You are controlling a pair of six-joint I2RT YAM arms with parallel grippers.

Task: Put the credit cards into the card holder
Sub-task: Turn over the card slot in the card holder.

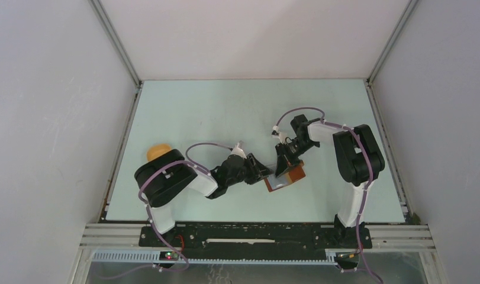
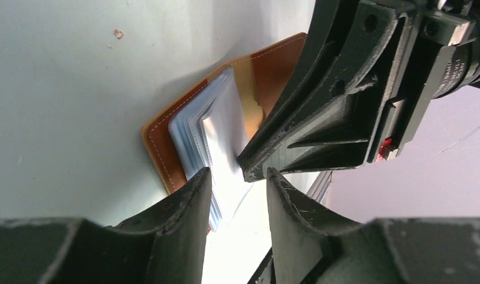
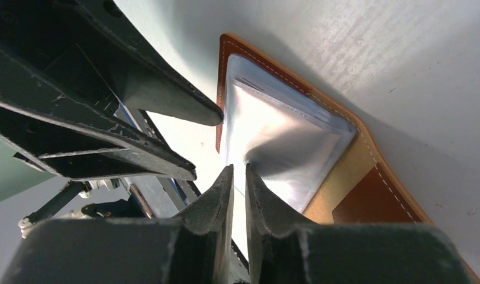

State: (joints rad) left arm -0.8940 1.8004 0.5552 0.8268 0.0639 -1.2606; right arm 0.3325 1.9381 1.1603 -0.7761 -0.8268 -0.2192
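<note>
The card holder (image 1: 293, 175) lies open on the table, brown leather (image 2: 160, 148) outside and clear sleeves inside. A silvery-grey credit card (image 3: 284, 139) shows in the top sleeve, and glare hides its near edge. My left gripper (image 2: 237, 177) is at the sleeves' free edge, jaws well apart, with a bright pale sheet between them. My right gripper (image 3: 238, 171) comes in from the opposite side, its tip (image 2: 249, 168) just above the left fingers. Its jaws stand a narrow gap apart at the card's edge. Both grippers (image 1: 266, 173) (image 1: 283, 161) meet over the holder (image 3: 391, 195).
An orange-yellow tray (image 1: 158, 152) sits at the table's left, partly behind the left arm's shoulder. Metal frame rails run along the table's left, right and near edges. Both arms reach toward the middle of the table.
</note>
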